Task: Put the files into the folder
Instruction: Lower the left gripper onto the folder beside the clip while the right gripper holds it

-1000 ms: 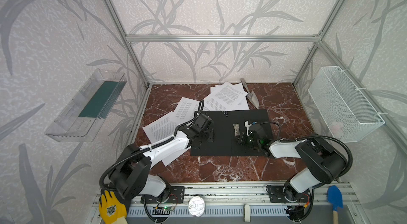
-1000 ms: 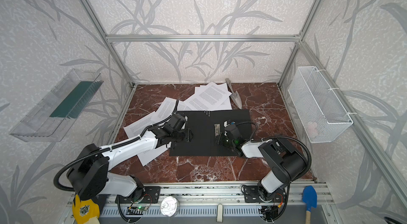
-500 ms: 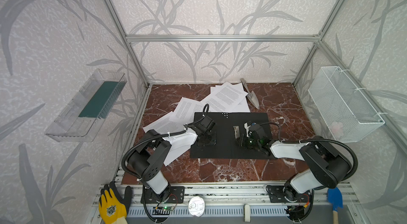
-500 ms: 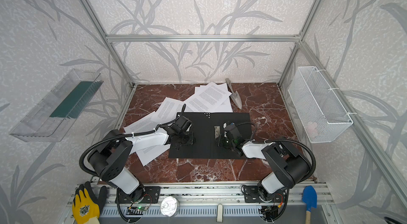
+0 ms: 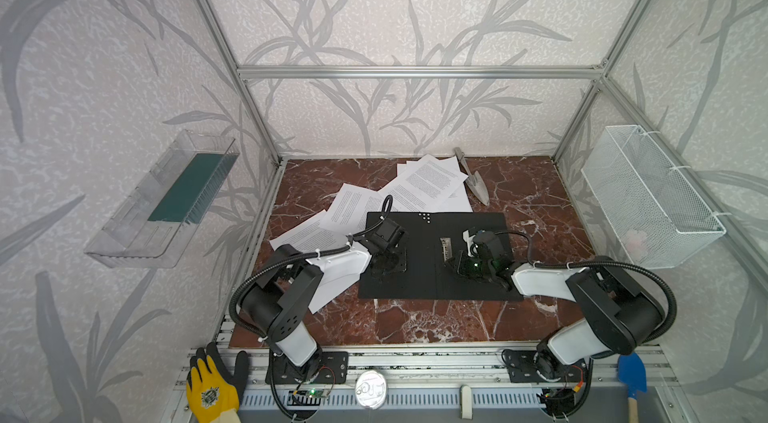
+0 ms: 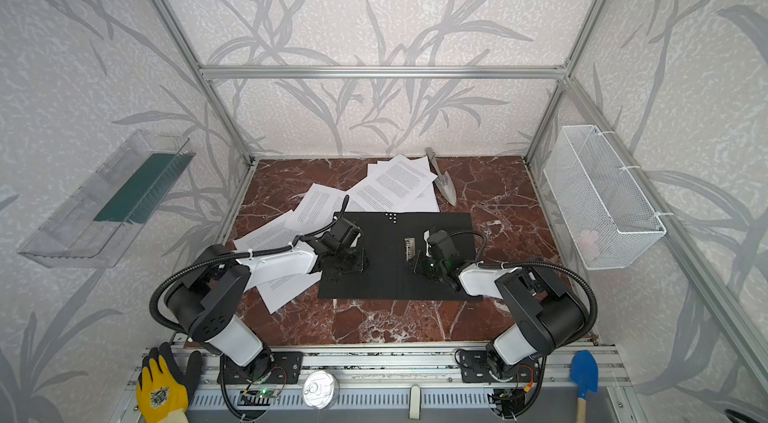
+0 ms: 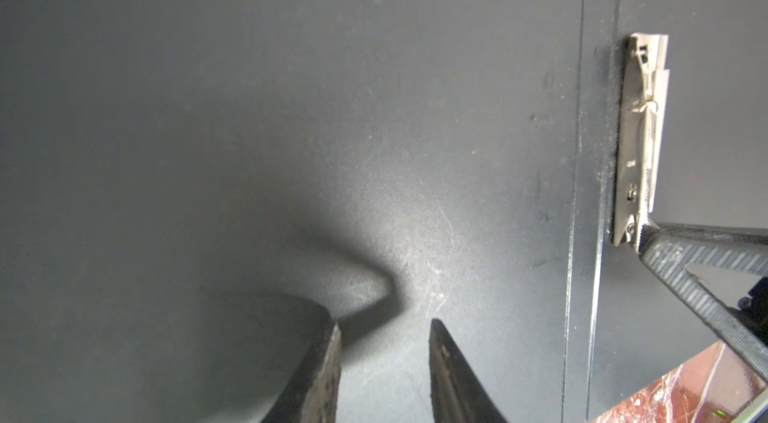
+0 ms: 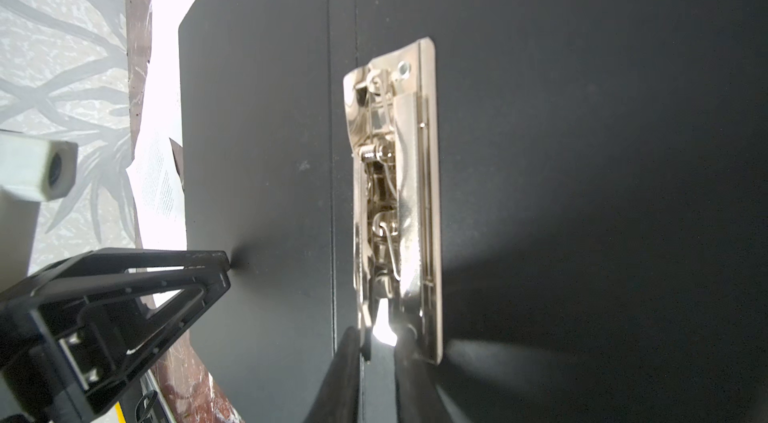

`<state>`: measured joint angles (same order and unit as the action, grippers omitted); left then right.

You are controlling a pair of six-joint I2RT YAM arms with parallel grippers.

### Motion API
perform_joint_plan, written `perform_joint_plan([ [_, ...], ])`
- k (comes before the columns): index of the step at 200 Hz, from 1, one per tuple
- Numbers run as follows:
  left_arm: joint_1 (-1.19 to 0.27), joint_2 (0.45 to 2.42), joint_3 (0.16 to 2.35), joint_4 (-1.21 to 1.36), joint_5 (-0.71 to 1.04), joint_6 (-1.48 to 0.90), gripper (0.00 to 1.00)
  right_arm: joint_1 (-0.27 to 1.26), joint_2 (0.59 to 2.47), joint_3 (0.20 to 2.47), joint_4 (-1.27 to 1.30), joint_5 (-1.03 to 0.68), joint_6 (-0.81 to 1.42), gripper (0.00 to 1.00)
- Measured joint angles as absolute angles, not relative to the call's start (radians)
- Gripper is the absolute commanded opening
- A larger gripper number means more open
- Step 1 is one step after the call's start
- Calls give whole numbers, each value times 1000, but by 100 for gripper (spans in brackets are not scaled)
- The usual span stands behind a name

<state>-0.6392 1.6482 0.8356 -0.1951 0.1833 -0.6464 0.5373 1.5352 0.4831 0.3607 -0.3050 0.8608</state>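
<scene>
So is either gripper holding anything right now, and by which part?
The right gripper pinches the metal clip at its near end; the left gripper holds nothing, its open tips resting on the folder.

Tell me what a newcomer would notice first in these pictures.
The black folder lies open in the middle of the marble table, with both grippers down on it: the left gripper rests its parted tips on one cover, and the right gripper sits at the near end of the metal clip by the spine. White files lie scattered behind and left of it, none inside yet.
</scene>
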Motion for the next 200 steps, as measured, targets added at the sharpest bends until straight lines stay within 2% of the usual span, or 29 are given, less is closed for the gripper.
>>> perform_joint_plan([
  [51,-639,1651,835,-184,183,-646,38,530,1549,493,362,-318,864,14],
  [94,-639,1652,835,-181,181,-646,38,528,1562,504,371,-325,868,3],
  [110,-639,1652,835,-183,176,-646,34,526,1561,504,371,-325,864,0],
  [200,-636,1681,867,-216,82,-645,29,524,1588,487,447,-310,800,0],
])
